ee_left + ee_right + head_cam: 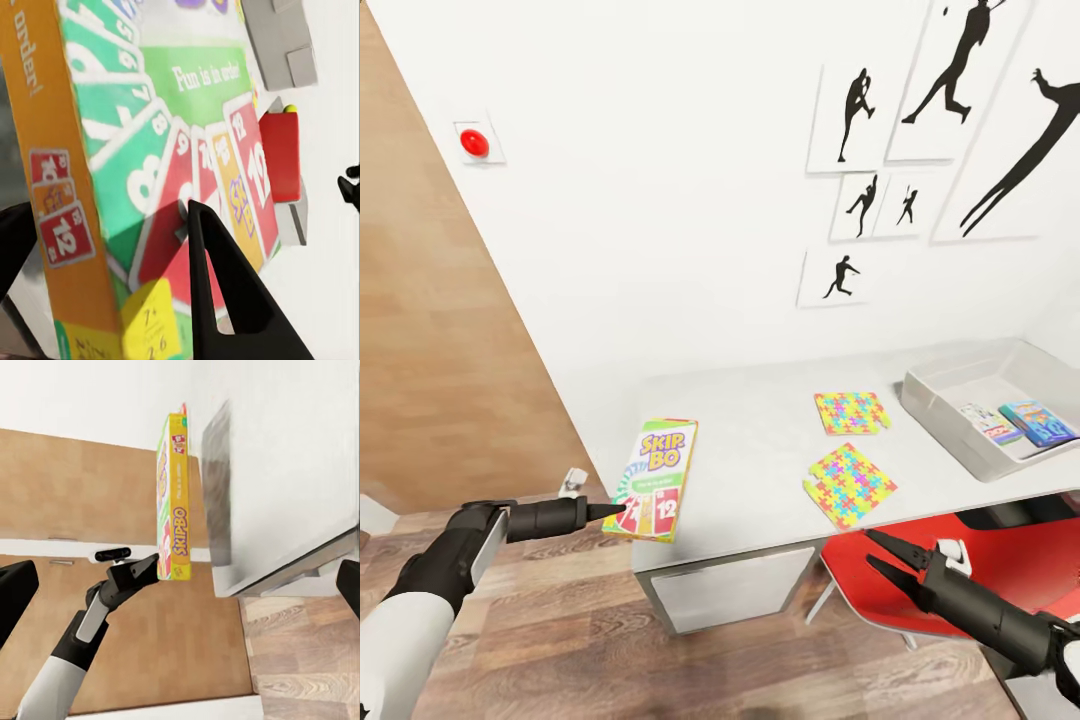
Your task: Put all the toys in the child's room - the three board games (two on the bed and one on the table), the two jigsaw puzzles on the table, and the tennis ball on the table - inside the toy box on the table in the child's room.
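My left gripper is shut on the near end of the yellow-green-red Skip-Bo board game at the table's left end. In the left wrist view a black finger lies over the box's card-printed face. The right wrist view has the box edge-on beside the table end, held by the left gripper. Two jigsaw puzzles lie flat mid-table. The toy box at the right holds the Monopoly game and the blue game. My right gripper hangs open below the table's front edge. The tennis ball shows beside the red chair in the left wrist view; the bed is out of view.
A red chair sits under the table's front right, just behind my right gripper. White wall with black sports silhouettes and a red button backs the table. Wood-plank floor lies to the left and front.
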### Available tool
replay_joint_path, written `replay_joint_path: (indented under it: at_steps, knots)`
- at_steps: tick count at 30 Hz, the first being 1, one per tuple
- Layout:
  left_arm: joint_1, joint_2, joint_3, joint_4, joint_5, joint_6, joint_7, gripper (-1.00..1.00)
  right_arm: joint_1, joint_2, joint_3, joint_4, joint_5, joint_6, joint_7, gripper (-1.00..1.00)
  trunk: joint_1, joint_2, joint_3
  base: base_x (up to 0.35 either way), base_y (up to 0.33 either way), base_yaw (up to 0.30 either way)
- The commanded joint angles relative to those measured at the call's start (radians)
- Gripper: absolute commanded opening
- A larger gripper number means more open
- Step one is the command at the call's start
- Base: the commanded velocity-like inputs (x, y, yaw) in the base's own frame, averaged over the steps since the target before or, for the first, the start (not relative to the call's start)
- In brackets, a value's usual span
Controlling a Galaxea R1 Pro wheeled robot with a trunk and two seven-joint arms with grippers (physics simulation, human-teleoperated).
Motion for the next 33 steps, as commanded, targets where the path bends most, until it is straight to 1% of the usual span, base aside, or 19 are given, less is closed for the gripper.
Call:
replay_joint_path:
  at_steps: [1,2,3,5,8,13,15,18,29,33]
  knots:
    - [-0.001,0.0,0.0,0.0,-0.001,0.008,-0.014,-1.0,0.006,0.0,-0.013,0.0,0.004,0.004,0.016,1.0,-0.004,0.006,0.002,0.0,0.0,0.0]
    - [-0.001,0.0,0.0,0.001,-0.002,0.008,-0.047,-1.0,0.024,0.001,-0.046,0.0,0.005,0.004,0.047,1.0,-0.007,0.013,0.005,0.0,0.0,-0.006]
    - [-0.001,0.0,0.0,0.001,-0.003,0.008,-0.056,-1.0,0.03,0.001,-0.057,0.0,0.005,0.004,0.056,1.0,-0.011,0.02,0.008,0.0,0.0,-0.019]
    - [-0.001,0.0,0.0,0.001,-0.004,0.008,-0.083,-1.0,0.047,0.004,-0.09,0.0,0.005,0.004,0.079,1.0,-0.019,0.034,0.016,0.0,0.0,-0.096]
    - [-0.001,0.002,0.0,0.0,-0.003,0.009,-0.1,-1.0,0.057,0.007,-0.113,0.0,0.005,0.004,0.092,1.0,-0.03,0.055,0.028,0.0,0.0,-0.178]
    - [-0.001,0.005,0.0,0.0,-0.004,0.011,-0.136,-1.0,0.06,0.008,-0.12,0.0,0.005,0.004,0.096,1.0,-0.05,0.09,0.049,0.0,0.0,-0.212]
    - [-0.001,0.011,0.0,0.0,-0.005,0.01,-0.164,-1.0,0.06,0.008,-0.121,0.001,0.006,0.004,0.096,1.0,-0.057,0.104,0.058,0.0,0.0,-0.222]
    - [-0.001,0.018,-0.001,0.0,-0.006,0.01,-0.184,-1.0,0.061,0.009,-0.121,0.003,0.006,0.004,0.096,1.0,-0.069,0.125,0.071,0.0,0.0,-0.223]
    - [-0.001,0.024,-0.001,-0.003,-0.007,0.01,-0.195,-1.0,0.061,0.009,-0.12,0.004,0.007,0.004,0.097,1.0,-0.111,0.202,0.118,0.0,0.0,-0.224]
    - [-0.001,0.026,-0.001,-0.003,-0.006,0.01,-0.196,-1.0,0.061,0.009,-0.121,0.004,0.007,0.004,0.098,1.0,-0.111,0.202,0.123,0.0,0.0,-0.224]
